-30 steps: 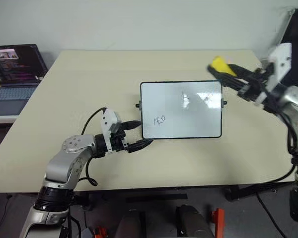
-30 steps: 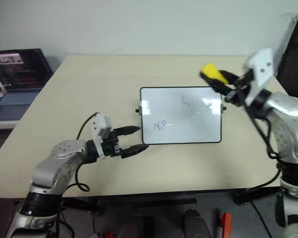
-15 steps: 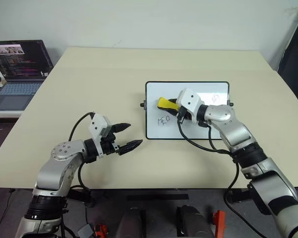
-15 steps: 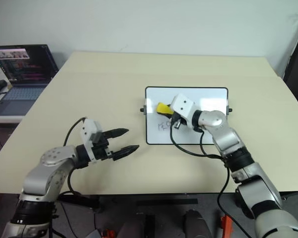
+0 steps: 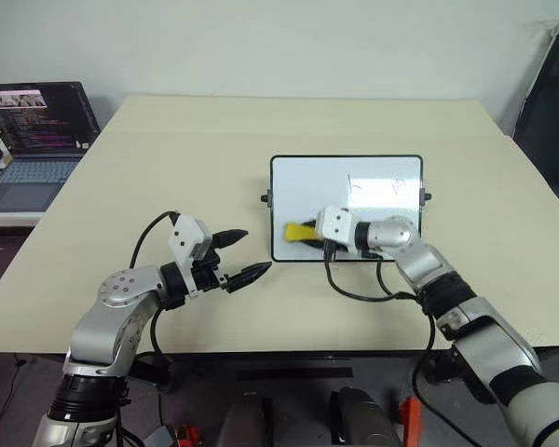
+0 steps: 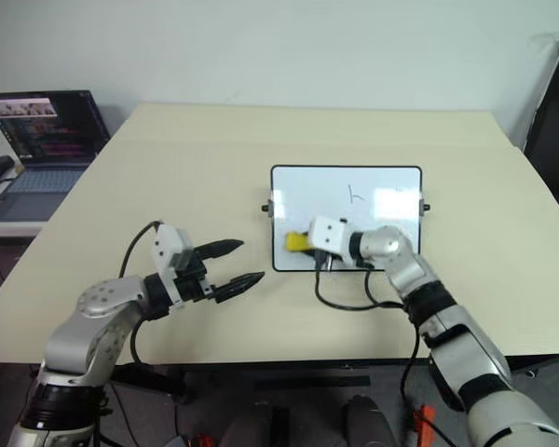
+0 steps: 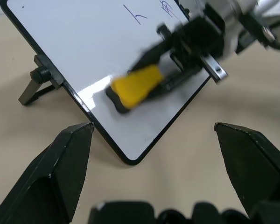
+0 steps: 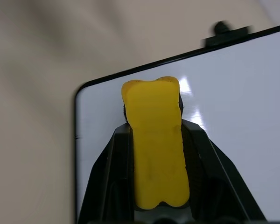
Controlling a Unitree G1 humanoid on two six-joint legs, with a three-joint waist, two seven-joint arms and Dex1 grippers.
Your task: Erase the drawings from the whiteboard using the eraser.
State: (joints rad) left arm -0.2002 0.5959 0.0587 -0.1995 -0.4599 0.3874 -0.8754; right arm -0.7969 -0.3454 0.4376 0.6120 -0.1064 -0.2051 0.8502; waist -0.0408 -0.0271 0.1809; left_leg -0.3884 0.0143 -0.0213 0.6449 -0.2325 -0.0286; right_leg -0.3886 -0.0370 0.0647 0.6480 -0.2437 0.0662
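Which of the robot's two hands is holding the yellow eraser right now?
The right hand, shut on the eraser at the whiteboard's near-left corner. The left hand hangs open over the table, short of the board.

You're looking at a broad beige table (image 5: 214, 140) set against a plain pale wall (image 5: 261, 42); at far left an open laptop (image 5: 33, 130) with a lit screen sits on a lower surface; a dark panel (image 5: 550, 112) stands at far right.
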